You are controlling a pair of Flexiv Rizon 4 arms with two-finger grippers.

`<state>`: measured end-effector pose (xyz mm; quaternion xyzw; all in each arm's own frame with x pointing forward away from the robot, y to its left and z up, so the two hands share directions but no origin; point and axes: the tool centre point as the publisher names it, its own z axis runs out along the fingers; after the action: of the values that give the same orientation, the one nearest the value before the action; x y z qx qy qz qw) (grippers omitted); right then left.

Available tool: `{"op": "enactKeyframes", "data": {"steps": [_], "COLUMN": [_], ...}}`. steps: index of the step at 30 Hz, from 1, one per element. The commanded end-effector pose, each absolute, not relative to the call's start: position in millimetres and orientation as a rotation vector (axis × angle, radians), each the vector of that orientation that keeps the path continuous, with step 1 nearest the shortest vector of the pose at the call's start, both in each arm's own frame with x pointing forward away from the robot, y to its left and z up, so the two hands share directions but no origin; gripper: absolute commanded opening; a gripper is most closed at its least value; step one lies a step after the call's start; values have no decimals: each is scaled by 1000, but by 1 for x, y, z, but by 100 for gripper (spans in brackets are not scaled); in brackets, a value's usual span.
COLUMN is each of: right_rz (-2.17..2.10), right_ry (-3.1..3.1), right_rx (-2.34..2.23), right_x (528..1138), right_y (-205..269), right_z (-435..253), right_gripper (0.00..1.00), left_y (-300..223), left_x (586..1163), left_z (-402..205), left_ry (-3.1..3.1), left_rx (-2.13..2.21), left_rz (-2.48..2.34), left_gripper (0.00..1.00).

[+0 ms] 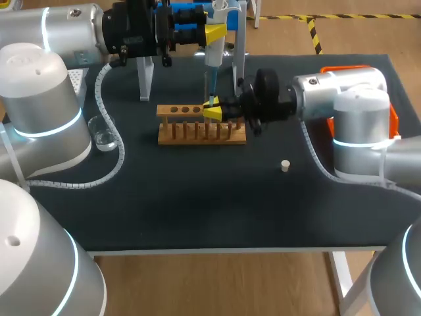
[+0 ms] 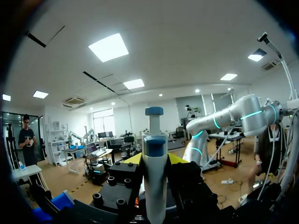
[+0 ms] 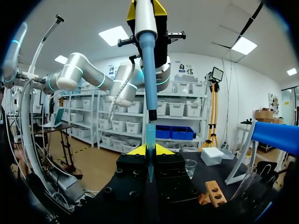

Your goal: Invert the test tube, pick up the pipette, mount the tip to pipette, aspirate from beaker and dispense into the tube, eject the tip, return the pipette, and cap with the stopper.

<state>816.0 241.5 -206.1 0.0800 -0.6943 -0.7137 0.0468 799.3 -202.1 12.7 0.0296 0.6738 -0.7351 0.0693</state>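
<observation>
My left gripper [image 1: 216, 31] is shut on the white and blue pipette [image 1: 212, 62], holding it upright above the wooden rack [image 1: 200, 125]. In the left wrist view the pipette [image 2: 154, 177] stands between the yellow fingertips [image 2: 134, 158]. Right under the pipette's nozzle, my right gripper [image 1: 214, 110] is shut on a blue pipette tip [image 3: 150, 137], open end up. A small gap shows between the nozzle and the tip in the right wrist view. The glass beaker [image 1: 103, 131] stands left of the rack. A white stopper [image 1: 285, 165] lies at the right front.
The white pipette stand [image 1: 146, 79] rises behind the rack. A white tip box [image 1: 79, 76] sits at the back left and an orange object [image 1: 393, 118] behind my right arm. The left arm's cable [image 1: 115, 164] loops over the table near the beaker.
</observation>
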Motion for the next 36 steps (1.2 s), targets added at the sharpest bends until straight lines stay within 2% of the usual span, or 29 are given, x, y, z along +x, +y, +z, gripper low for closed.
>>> {"op": "enactKeyframes", "data": {"steps": [1, 36], "right_rz": [-2175, -2193], "right_ry": [-2123, -2123], "right_rx": [246, 244], "right_x": [815, 816], "right_y": [241, 240], "right_z": [-204, -200], "right_gripper": [0, 0], "left_y": [-202, -202], "left_x": [800, 800], "left_z": [13, 13], "left_ry": [2028, 2028], "left_rx": [92, 92], "left_rz": [-2213, -2213], "left_gripper": [0, 0]}}
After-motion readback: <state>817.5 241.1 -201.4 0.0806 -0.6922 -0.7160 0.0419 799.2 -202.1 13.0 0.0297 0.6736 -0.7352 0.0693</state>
